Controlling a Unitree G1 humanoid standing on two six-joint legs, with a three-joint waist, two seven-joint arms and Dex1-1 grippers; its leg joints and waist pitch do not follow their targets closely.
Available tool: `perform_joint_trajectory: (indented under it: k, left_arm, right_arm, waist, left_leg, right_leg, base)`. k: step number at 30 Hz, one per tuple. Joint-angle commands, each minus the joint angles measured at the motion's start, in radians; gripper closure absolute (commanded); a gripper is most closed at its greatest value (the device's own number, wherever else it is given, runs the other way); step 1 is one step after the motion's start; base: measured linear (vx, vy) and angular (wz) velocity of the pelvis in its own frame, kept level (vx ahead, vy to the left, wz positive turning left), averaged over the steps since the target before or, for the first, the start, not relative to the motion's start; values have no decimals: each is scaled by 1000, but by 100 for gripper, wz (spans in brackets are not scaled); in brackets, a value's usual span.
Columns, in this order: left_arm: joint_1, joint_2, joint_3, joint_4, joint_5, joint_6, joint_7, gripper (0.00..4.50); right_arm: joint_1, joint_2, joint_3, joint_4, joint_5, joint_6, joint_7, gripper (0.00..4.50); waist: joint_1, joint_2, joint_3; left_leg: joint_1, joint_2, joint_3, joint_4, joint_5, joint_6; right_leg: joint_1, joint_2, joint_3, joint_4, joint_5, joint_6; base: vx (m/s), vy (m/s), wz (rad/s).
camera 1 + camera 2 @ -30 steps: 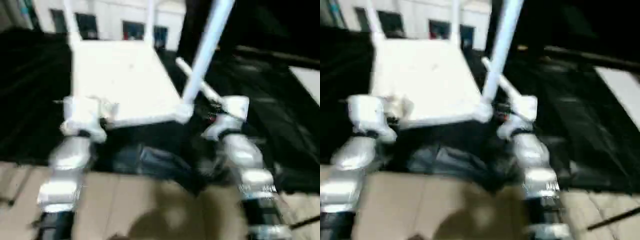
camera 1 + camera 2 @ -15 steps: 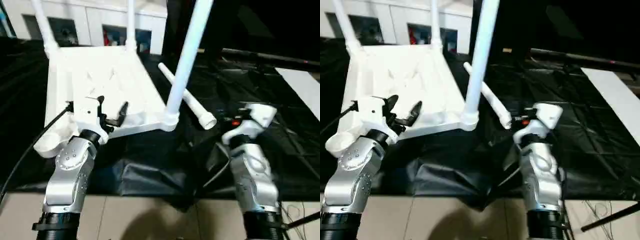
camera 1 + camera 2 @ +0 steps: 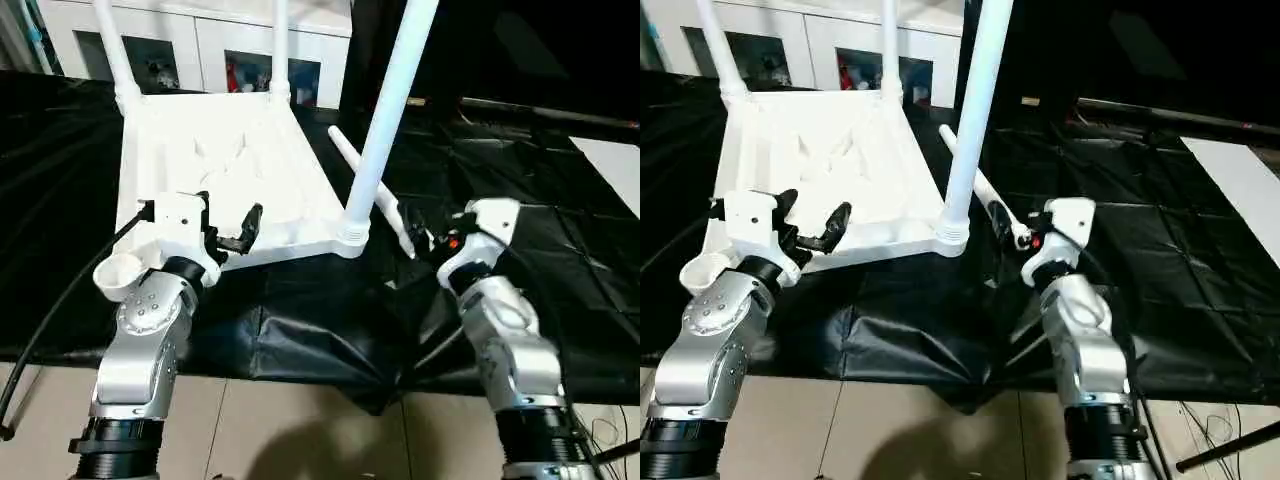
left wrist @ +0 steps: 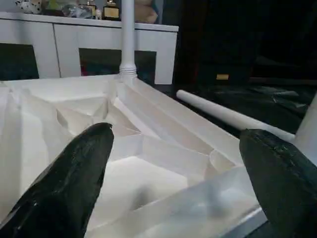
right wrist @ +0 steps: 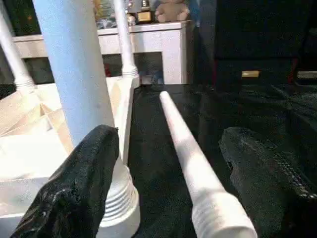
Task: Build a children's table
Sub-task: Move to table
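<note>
The children's table top [image 3: 225,165] lies upside down on the black cloth, ribbed side up. Three white legs stand in its corner sockets: far left [image 3: 112,50], far right [image 3: 280,50] and near right [image 3: 385,120]. The near left socket [image 3: 118,275] is empty. A loose leg [image 3: 370,195] lies on the cloth to the right of the top. My left gripper [image 3: 228,215] hovers open over the top's near edge, nothing between its fingers [image 4: 89,163]. My right gripper [image 5: 171,136] is open, its fingers on either side of the loose leg's thick end [image 5: 218,218] without touching it.
A white cabinet [image 3: 200,45] stands behind the table. A flat white board [image 3: 612,165] lies at the far right on the cloth. The black cloth's front edge [image 3: 330,375] hangs over a tiled floor. A black cable [image 3: 50,310] runs from my left wrist.
The camera has tilted and steadied. Both grippers have opened wider. My right gripper has drawn in to the loose leg's thick end; my left stays over the top's near edge.
</note>
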Motion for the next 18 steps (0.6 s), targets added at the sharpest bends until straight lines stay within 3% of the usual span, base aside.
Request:
perform_joint_trajectory:
  k: [1,2,3,4,6,7,8,9,11,12,13,14,15,16,17,18]
  left_arm:
    - [-10,-4,-1,4,5,-5,0,0]
    - [-10,-5,-1,4,6,-6,1,0]
    - [-9,-8,-3,4,10,-7,2,0]
    - [-9,-8,-3,3,10,-8,2,0]
    - [-6,-10,-6,1,10,-9,4,0]
    - [-5,-10,-8,-1,9,-9,5,0]
    - [-4,-11,-8,-1,9,-9,6,0]
    - [-3,-11,-9,-2,9,-9,6,0]
    - [1,-11,-9,-4,7,-11,7,0]
    - [4,-11,-10,-6,7,-12,7,0]
    - [4,-11,-10,-6,7,-12,7,0]
    - [4,-11,-10,-6,7,-12,7,0]
    - [9,-12,-8,-9,4,-14,7,0]
    - [13,-13,-6,-13,-1,-15,5,0]
    - [17,-13,-3,-16,-5,-14,4,0]
    - [17,-13,-3,-16,-5,-14,4,0]
  right_arm:
    - [-4,-16,15,-5,7,14,28,91]
    - [-4,-17,16,-5,7,16,31,91]
    - [-5,-24,23,-8,9,23,48,91]
    - [-5,-25,23,-8,8,24,50,91]
    - [-7,-29,21,-9,8,30,55,91]
    - [-8,-30,19,-8,9,32,56,91]
    - [-9,-31,17,-7,9,33,55,91]
    - [-9,-31,16,-6,8,33,54,91]
    - [-9,-31,13,-4,6,31,50,91]
    - [-7,-31,11,-5,5,29,48,91]
    - [-7,-31,11,-5,5,29,48,91]
    - [-7,-31,11,-5,5,29,48,91]
    - [-4,-29,9,-8,6,30,43,91]
    - [-1,-28,8,-12,8,30,41,91]
    - [3,-26,6,-18,11,31,38,91]
    - [3,-26,6,-18,11,31,38,91]
  waist:
    - [2,11,-43]
    - [5,15,-48]
    - [5,14,-49]
    - [6,16,-51]
    - [9,10,-63]
    - [14,10,-72]
    - [16,11,-73]
    - [20,3,-81]
    - [26,1,-88]
    - [24,0,-92]
    - [14,6,-96]
    - [14,6,-96]
    - [-32,10,-99]
    - [-69,0,-102]
    - [-68,-8,-100]
    - [-60,-26,-99]
  left_leg:
    - [20,42,-4,-86,-361,68]
    - [23,42,-2,-88,-342,72]
    - [27,45,2,-94,-300,78]
    - [25,46,1,-96,-282,81]
    - [23,36,7,-87,-188,100]
    - [14,25,9,-79,-106,118]
    - [13,20,11,-76,-74,126]
    - [5,6,10,-64,21,159]
    - [-11,-10,5,-48,112,191]
    - [-3,-10,-3,-45,177,209]
    - [27,-6,-17,-46,267,244]
    - [27,-6,-17,-46,267,244]
    - [157,52,-99,-40,497,370]
    - [223,119,-167,-27,631,482]
    - [213,105,-166,-5,695,488]
    - [141,35,-124,28,703,435]
  right_leg:
    - [61,-76,40,-109,-564,-185]
    - [68,-76,40,-109,-549,-193]
    - [79,-72,41,-101,-466,-227]
    - [84,-70,39,-96,-431,-238]
    - [105,-67,43,-83,-299,-277]
    - [123,-63,47,-71,-194,-303]
    - [127,-61,48,-66,-149,-315]
    - [147,-51,51,-50,-19,-330]
    - [169,-41,56,-34,96,-322]
    - [165,-29,48,-20,170,-309]
    - [144,-12,30,1,225,-281]
    - [144,-12,30,1,225,-281]
    - [13,-8,-11,54,180,-195]
    - [-92,-65,-9,74,16,-110]
    - [-101,-94,11,64,50,-99]
    - [-50,-116,44,36,194,-112]
  base:
    - [82,-3,2]
    - [82,-3,2]
    - [100,4,3]
    - [109,8,4]
    - [113,10,4]
    - [131,20,6]
    - [131,20,6]
    - [135,32,7]
    - [136,34,5]
    - [134,31,5]
    - [66,17,3]
    - [126,21,6]
    - [121,-7,8]
    - [149,-37,0]
    - [88,-41,-3]
    - [17,-55,-18]
